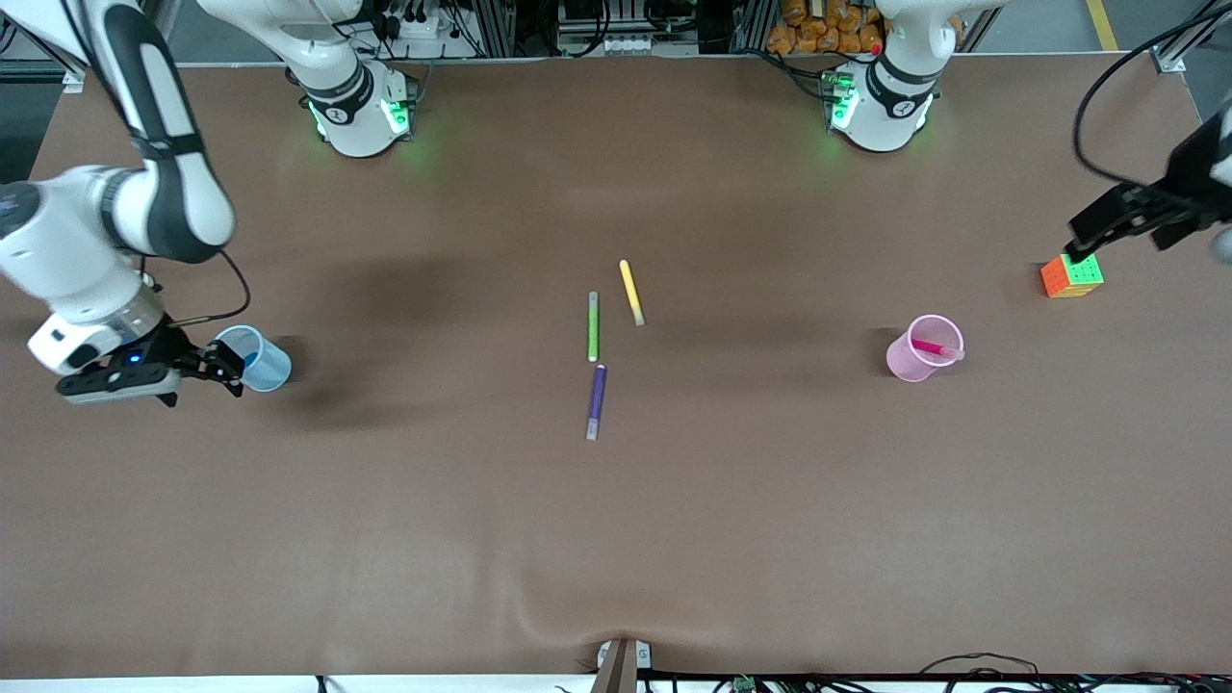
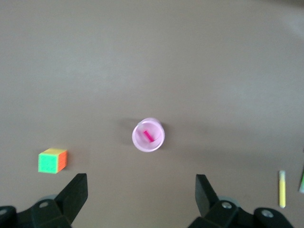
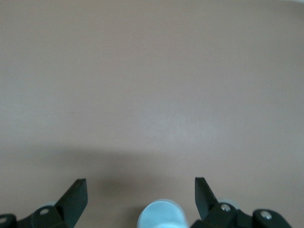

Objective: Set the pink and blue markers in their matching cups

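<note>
The pale pink cup (image 1: 908,362) (image 2: 140,142) stands toward the left arm's end of the table, with the pink marker (image 1: 936,348) (image 2: 148,136) leaning inside it. The pale blue cup (image 1: 273,369) (image 3: 160,214) stands toward the right arm's end. A darker blue patch (image 1: 251,360) shows inside it; I cannot tell whether that is the blue marker. My right gripper (image 1: 229,368) (image 3: 141,190) hovers well above the blue cup, open and holding nothing. My left gripper (image 1: 1083,243) (image 2: 141,190) hangs open and holding nothing over the colourful cube (image 1: 1071,276).
Three pens lie mid-table: a yellow one (image 1: 631,292) (image 2: 282,188), a green one (image 1: 593,326) and, nearer the front camera, a dark purple one (image 1: 597,401). The colourful cube (image 2: 52,160) sits near the table edge at the left arm's end.
</note>
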{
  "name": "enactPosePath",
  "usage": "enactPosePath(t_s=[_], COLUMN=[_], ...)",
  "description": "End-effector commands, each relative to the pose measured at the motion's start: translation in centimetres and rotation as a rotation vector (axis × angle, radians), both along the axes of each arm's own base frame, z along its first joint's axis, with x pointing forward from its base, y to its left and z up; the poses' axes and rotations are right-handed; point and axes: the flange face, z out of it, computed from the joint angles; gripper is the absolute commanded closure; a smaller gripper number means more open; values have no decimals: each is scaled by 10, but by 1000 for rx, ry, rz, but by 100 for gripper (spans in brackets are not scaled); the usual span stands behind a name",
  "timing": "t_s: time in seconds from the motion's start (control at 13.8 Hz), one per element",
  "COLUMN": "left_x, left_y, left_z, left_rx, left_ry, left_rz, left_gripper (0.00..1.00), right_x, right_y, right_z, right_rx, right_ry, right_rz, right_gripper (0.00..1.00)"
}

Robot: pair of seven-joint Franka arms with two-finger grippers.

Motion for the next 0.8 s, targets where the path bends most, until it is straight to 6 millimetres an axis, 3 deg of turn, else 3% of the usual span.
enactPosePath(t_s=[0.0, 0.14, 0.36, 0.65, 0.72], left_x=[-19, -26, -29, -40, -40], left_y=[5, 3, -2, -21, -23], left_z=[13, 15, 18, 24, 24], left_rx=[0, 12, 17, 23, 25], left_ry=[43, 73, 70, 75, 76], left_rz=[-7, 5, -4, -1, -5], left_gripper=[0, 0, 0, 0, 0], right_x=[23, 35, 39, 38, 43], right_y=[10, 19, 14, 19, 17], right_z=[69, 102, 118, 172, 178], right_rx=[49, 50, 59, 31, 34], right_ry=[62, 71, 164, 174, 165], right_rz=[-63, -44, -45, 36, 27], right_gripper=[0, 0, 0, 0, 0])
